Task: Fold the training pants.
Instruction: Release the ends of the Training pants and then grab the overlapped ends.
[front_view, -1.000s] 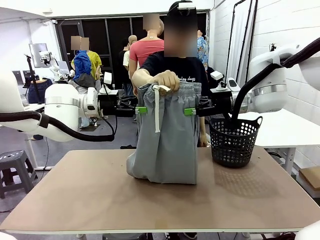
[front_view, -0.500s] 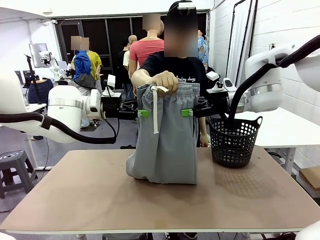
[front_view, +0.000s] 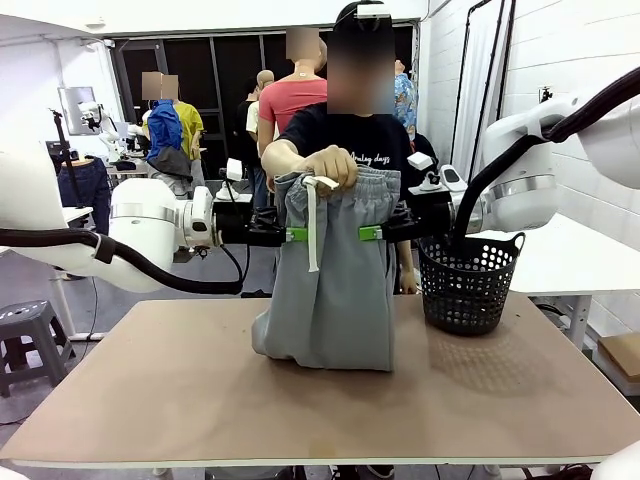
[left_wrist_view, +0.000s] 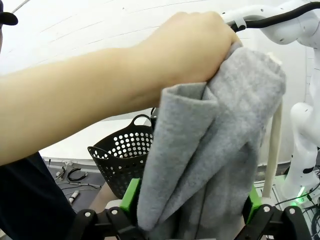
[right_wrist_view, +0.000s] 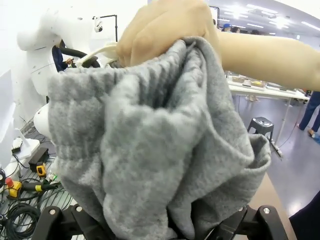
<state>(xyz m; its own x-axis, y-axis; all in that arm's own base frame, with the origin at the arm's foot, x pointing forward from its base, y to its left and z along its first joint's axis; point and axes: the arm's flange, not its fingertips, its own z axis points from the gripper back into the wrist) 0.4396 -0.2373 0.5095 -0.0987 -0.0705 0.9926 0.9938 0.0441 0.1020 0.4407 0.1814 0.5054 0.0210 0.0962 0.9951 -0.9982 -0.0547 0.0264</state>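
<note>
Training pants (left_wrist_view: 210, 150) inside gaping left pincer (left_wrist_view: 191, 201).

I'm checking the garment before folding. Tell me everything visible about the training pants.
The training pants are light grey, soft fabric, with a gathered elastic waistband and a white drawstring hanging down the front. A person's hand holds them up by the bunched waistband; the legs hang and their lower end rests crumpled on the table. The left end effector and right end effector flank the upper part, jaws open around the cloth.
</note>
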